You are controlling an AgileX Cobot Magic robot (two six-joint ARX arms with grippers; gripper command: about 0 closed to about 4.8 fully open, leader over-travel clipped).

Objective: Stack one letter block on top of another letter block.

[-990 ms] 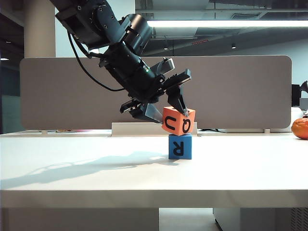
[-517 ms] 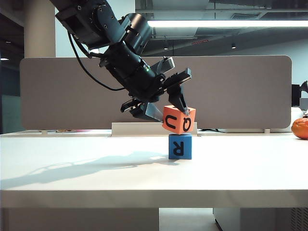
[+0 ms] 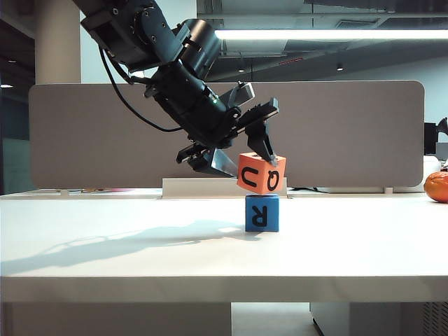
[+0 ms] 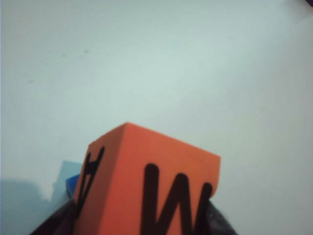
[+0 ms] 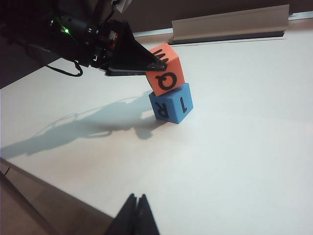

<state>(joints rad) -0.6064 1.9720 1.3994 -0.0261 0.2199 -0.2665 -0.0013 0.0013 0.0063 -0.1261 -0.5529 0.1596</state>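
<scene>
The orange block (image 3: 260,173) sits tilted on the blue block (image 3: 262,213) mid-table, the left gripper (image 3: 246,159) flanking it with jaws parted, not yet withdrawn; the right gripper (image 5: 137,214), closed, idles well apart.

Seen from the right wrist: an orange letter block (image 5: 165,68), tilted, resting on a blue letter block (image 5: 171,103) on the white worktop (image 5: 234,147). Black Q on the orange one; R and 1 on the blue one. Left gripper (image 5: 151,62) reaching in from the side, one dark finger tip (image 5: 157,63) touching the orange block's upper edge. Right gripper (image 5: 136,205) low at the frame edge, well apart from the stack, fingers pressed together.
</scene>
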